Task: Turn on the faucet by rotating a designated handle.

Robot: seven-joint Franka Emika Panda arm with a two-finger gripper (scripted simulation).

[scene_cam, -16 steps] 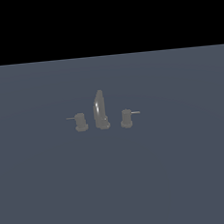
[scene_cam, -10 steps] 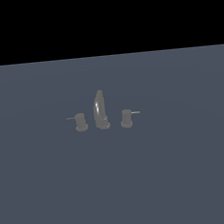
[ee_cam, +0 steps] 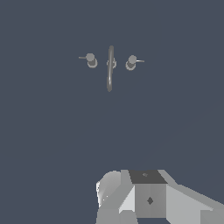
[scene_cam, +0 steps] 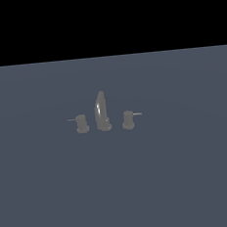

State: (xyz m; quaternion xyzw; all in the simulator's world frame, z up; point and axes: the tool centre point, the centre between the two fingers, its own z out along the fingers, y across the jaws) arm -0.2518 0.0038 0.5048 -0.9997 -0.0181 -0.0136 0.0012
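Grey floor [scene_cam: 190,177], faucet [scene_cam: 102,111], handle [scene_cam: 128,120] untouched

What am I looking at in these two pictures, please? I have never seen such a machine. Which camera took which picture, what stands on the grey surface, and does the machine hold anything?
These are renders from a simulator, not photographs. The machine is one robot arm, a Franka Panda. The exterior view comes from a camera off the arm; the arm itself does not appear in it. The wrist view comes from a camera mounted on the arm's wrist, and the pale blocky shapes at its edge are part of the gripper. Its fingertips are out of frame, so I cannot tell whether it is open or shut, and nothing is seen in it.

On the grey surface stands a small faucet: a tall curved spout between two short posts. The handle to be turned is the post on the exterior view's right, whose thin rod points right. The other post has a rod pointing left.
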